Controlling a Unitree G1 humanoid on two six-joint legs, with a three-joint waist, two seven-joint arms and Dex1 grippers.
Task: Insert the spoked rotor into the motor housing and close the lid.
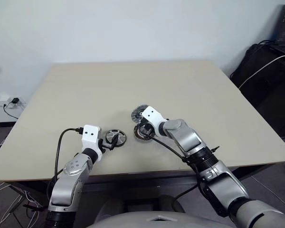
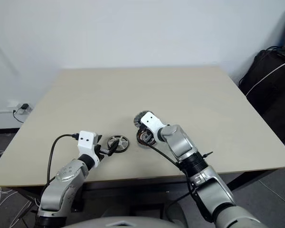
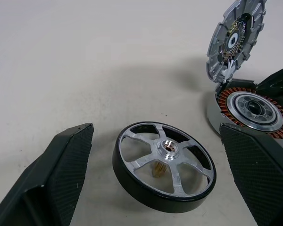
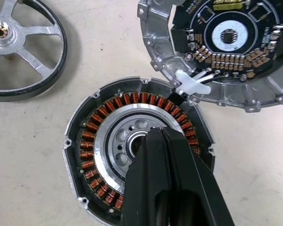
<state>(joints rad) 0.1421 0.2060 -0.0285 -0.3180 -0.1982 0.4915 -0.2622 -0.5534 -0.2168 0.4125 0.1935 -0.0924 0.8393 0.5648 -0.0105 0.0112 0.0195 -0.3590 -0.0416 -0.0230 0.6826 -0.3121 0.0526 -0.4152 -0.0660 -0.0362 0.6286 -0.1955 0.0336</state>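
left gripper [image 3: 155, 174]: fingers spread wide | right gripper [image 4: 167, 155]: fingers pressed together

We see an office or lab room: a plain beige worktop [image 1: 133, 85] stands against a bare white wall [image 1: 133, 28], a wall socket [image 1: 12, 100] with trailing cables [image 1: 2, 190] lies at floor level, and dark equipment with a white cable [image 1: 261, 71] sits beside the worktop.
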